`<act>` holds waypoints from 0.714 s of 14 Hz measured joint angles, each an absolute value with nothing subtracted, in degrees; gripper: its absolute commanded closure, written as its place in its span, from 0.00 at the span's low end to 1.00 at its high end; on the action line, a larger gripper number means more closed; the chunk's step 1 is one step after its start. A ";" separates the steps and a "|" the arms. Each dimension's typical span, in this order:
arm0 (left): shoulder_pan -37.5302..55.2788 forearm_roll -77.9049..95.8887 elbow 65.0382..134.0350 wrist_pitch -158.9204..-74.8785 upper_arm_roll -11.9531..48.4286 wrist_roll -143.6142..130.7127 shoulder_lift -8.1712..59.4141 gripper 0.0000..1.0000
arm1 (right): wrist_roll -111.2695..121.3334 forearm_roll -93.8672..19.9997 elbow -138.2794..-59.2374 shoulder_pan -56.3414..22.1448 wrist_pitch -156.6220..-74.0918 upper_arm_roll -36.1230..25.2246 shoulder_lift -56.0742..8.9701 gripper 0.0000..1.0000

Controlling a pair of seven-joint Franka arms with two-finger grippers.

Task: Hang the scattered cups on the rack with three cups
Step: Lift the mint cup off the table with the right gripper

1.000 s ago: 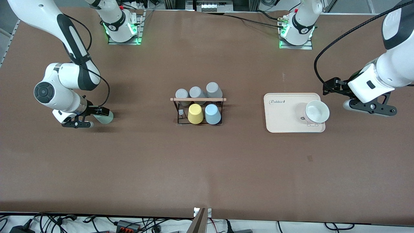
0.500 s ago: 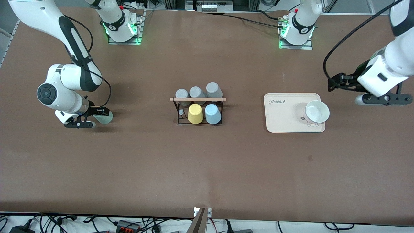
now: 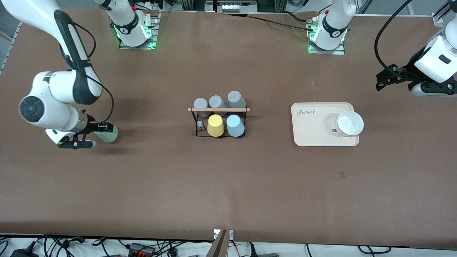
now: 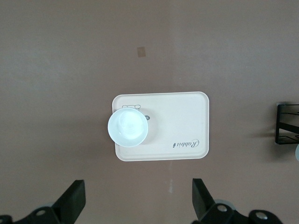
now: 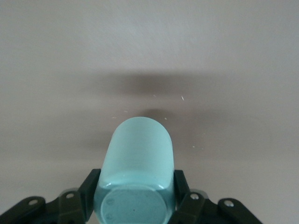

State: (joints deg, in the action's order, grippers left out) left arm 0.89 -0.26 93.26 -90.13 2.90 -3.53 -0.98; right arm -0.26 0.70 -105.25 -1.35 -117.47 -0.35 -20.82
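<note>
The rack (image 3: 219,121) stands in the middle of the table (image 3: 228,185). It is a small black wire stand with a light wooden rod (image 3: 218,109) along its top. Five cups sit on it, all upside down. The two nearest the front camera are a yellow cup (image 3: 215,125) and a light blue cup (image 3: 235,125), side by side. Three grey cups (image 3: 217,102) stand in a row farther back, past the rod.

Toward the left arm's end of the table lies a beige tray (image 3: 314,125). A white bowl (image 3: 350,123) sits on its end nearer that arm. Nothing can be seen in the bowl.

The mint green cup (image 3: 106,135) is smooth, small and has no handle. It hangs upside down in the air, over bare table near the right arm's end. The right gripper (image 3: 95,134) squeezes it near its flat bottom, one finger on each side.

The left gripper (image 4: 138,200) hangs over bare table at the left arm's end, its fingers spread wide and holding nothing.
</note>
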 measured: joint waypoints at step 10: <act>1.27 -0.26 93.31 -90.05 2.85 -3.27 -0.98 0.00 | -8.19 -2.83 -88.17 -16.54 -105.50 0.26 -21.15 0.80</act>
State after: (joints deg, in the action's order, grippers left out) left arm 1.27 -0.26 93.31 -90.05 2.85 -3.27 -0.98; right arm -8.19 -2.83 -88.17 -16.54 -105.50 0.26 -21.15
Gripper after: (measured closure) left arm 0.000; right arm 0.326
